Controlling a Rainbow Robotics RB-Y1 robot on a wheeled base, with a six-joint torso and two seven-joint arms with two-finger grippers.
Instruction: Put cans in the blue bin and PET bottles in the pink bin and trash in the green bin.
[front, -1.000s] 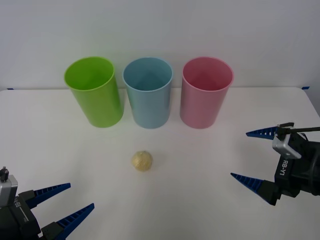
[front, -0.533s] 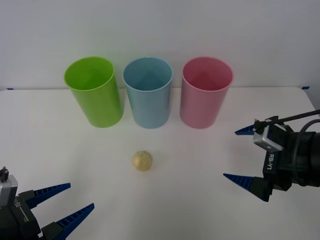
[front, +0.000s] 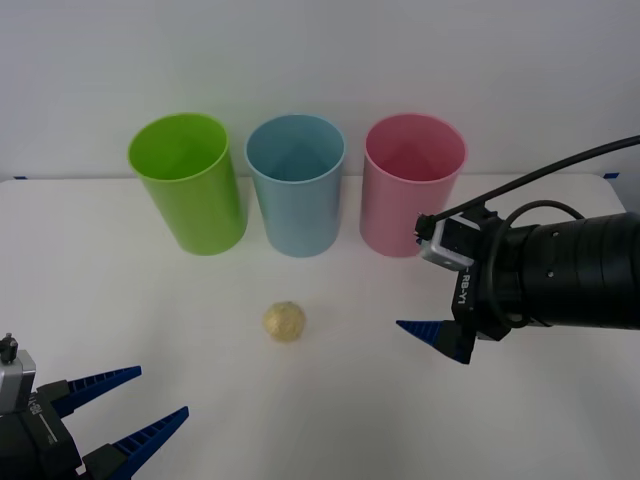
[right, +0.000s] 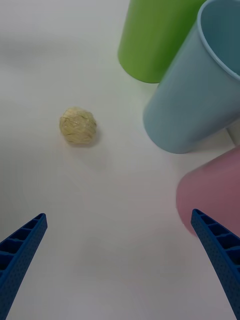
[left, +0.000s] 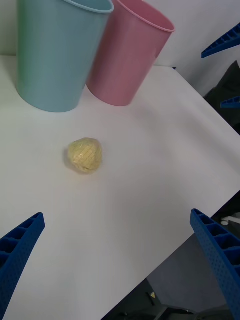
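Nothing has been sorted yet, as far as the bins' visible insides show: the only loose item, the trash (front: 284, 321), lies on the white table (front: 330, 420), so the whole job of grasping it and dropping it into the green bin (front: 188, 182) is left.

The three bins are the largest things, smooth plastic cups, tall, round-rimmed and slightly tapered, standing upright in a close row. From the right gripper (right: 120, 265), the pink bin (front: 412, 184) is just beside it, the blue bin (front: 296, 183) next beyond, and the green one farthest off.

The right gripper has ribbed blue fingers tapering to points; it hangs spread wide with nothing between them, aimed across the table toward the trash, which lies ahead of it and well apart.

The left gripper (left: 120, 265), of the same make, waits near the table's front edge, also wide open and empty.

The trash is smallest: a pale-yellow ball, wrinkled and rough.
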